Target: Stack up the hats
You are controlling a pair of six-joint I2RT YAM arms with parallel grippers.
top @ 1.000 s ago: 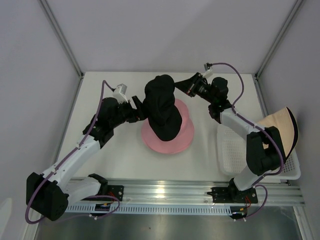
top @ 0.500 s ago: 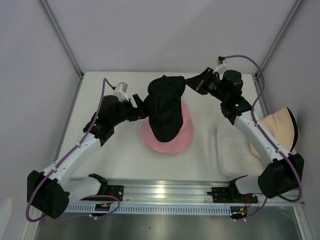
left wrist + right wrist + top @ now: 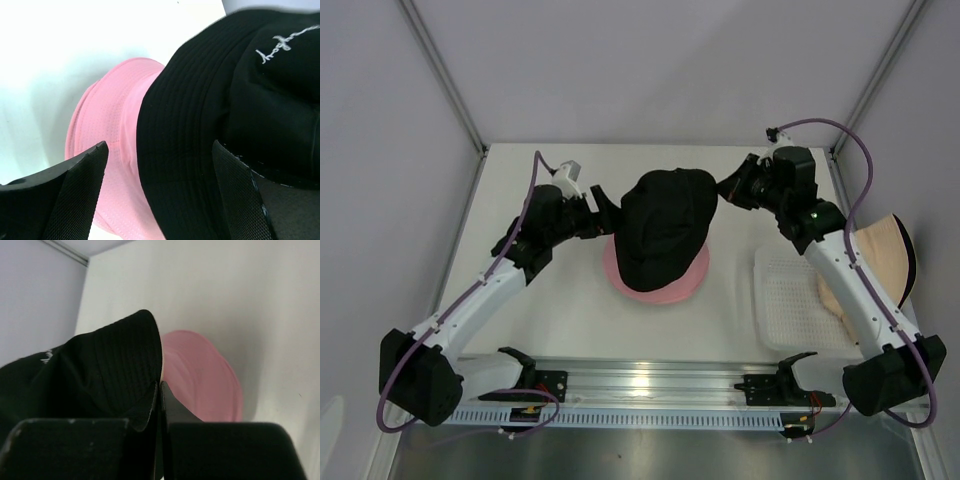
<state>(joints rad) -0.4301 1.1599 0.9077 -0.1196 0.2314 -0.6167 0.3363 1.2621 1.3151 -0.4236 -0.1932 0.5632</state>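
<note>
Black hat (image 3: pixel 665 230) sits mid-bench, draped over the pink hat (image 3: pixel 658 292). The pink one lies flat on the bench (image 3: pixel 560 320), and you only see its brim as a crescent along the near side and left. The black hat's long axis runs near-to-far, skewed toward the far right. Its near end hangs over the pink brim, and its far-right brim edge is lifted toward your right claw (image 3: pixel 727 190). White script embroidery on the black fabric shows in the left wrist view.

Right claw is closed and pinching that far-right brim edge. In its wrist view the black fabric is caught between the two fingers (image 3: pixel 75 445), with the pink hat below and beyond. The right arm runs from its near-right base over the white mesh tray (image 3: pixel 785 295), with the forearm angled far-left and the claw pointing left at the hat.

Left claw (image 3: pixel 607 215) is wide open and holds nothing. It sits just beside the black hat's left flank. In its wrist view the black brim and pink crown fill the gap between the fingers (image 3: pixel 82 190). You can't tell whether it touches the hat. The left arm stretches diagonally from the near-left base, claw pointing right.

Beige hat (image 3: pixel 885 255) is at the tray's right side, partly hidden behind the right arm.
</note>
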